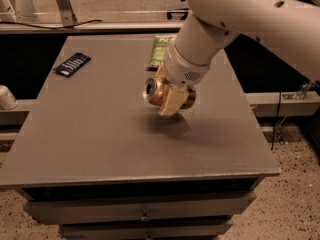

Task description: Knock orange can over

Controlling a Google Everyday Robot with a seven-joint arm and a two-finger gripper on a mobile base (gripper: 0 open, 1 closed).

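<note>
The orange can (154,91) is a shiny copper drink can, held on its side with its silver top facing left. My gripper (170,96) is shut on it, with a cream finger (170,102) across its front. The can hangs low over the middle of the grey table (100,139), just above its own shadow. The white arm comes down from the upper right and sits over the can's top.
A green chip bag (160,50) lies at the back of the table, partly behind the arm. A dark blue flat packet (72,65) lies at the back left. A white object (6,98) sits off the left edge. Drawers are under the table front.
</note>
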